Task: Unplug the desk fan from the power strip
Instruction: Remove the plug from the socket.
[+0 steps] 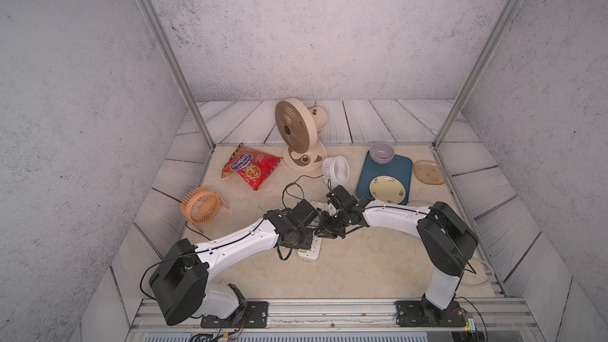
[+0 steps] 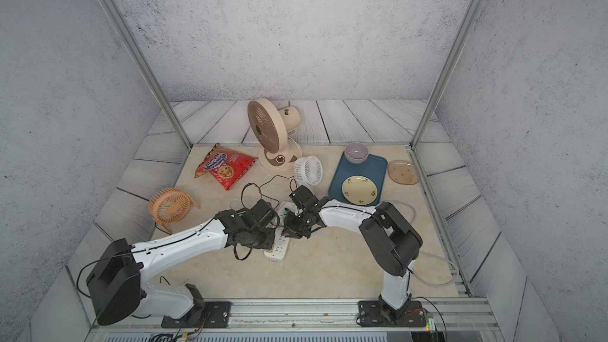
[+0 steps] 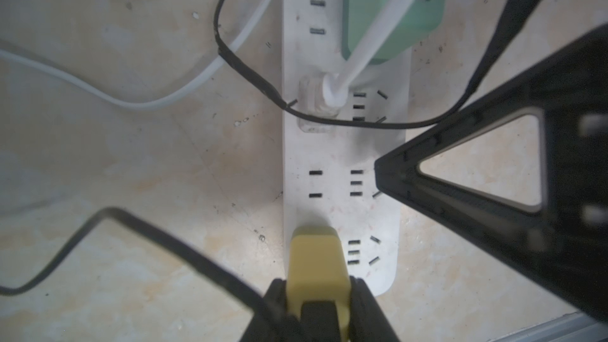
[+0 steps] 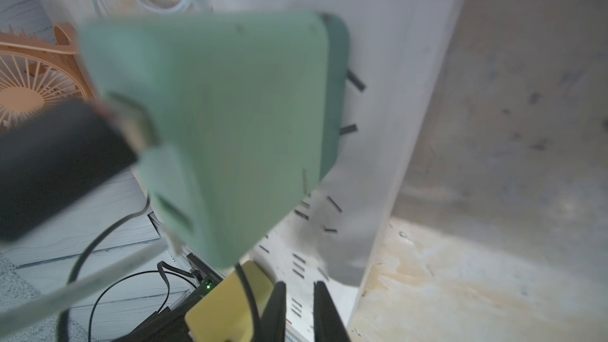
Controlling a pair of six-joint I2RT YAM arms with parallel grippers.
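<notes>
Both arms reached in over the power strip [image 1: 311, 251] at mid-table. The left gripper [image 1: 314, 225] was at its near end and the right gripper [image 1: 324, 230] above its middle, possibly touching it; the wrists hid the jaws. A beige desk fan [image 1: 294, 129] stood upright behind, with a small white fan [image 1: 335, 167] beside its base. A snack bag [image 1: 251, 167] and an orange fan [image 1: 200, 208] lay to the left. A blue tray [image 1: 399, 167] carried a bowl [image 1: 381, 152] and a plate [image 1: 386, 189].

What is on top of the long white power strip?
Three things stick up from the power strip: a green adapter, a clear plug with a white cable, and a yellow plug pinched by the left gripper. The sockets beneath them are covered.
</notes>
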